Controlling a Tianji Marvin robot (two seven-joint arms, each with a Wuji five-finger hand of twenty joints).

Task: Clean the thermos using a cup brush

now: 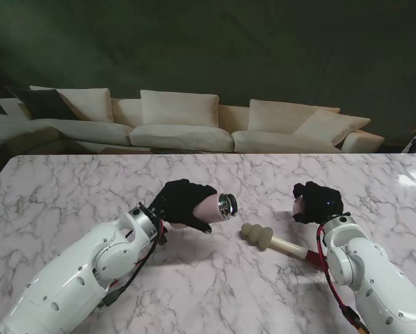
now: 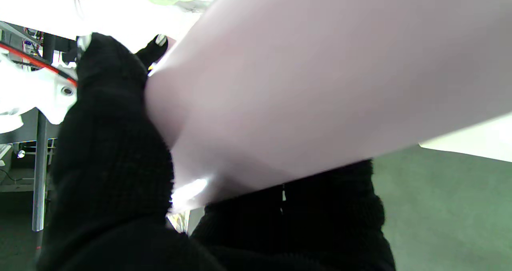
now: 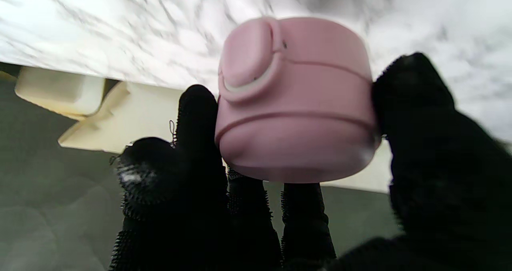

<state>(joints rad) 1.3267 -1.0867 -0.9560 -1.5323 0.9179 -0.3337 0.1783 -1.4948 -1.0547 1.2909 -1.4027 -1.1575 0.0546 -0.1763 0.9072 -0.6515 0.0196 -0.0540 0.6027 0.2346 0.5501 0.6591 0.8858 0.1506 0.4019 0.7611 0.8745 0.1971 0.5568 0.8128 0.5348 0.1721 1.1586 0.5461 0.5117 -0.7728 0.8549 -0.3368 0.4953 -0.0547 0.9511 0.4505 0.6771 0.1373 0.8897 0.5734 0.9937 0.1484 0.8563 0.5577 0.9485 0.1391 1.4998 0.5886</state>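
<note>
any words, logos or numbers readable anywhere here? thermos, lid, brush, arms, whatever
None can be read in any view.
Thermos in the left hand: plain pale pink body and bare metal mouth, no print showing.
Pink lid in the right hand: only moulded ridges, no lettering.
Cup brush on the table: no marking visible.
Robot arms: plain white shells, no readable label.

Looks like a staged living-room set: my marble worktop (image 1: 90,188) faces a long cream sofa (image 1: 187,129) with cushions, dark green backdrop (image 1: 264,49) behind it.
</note>
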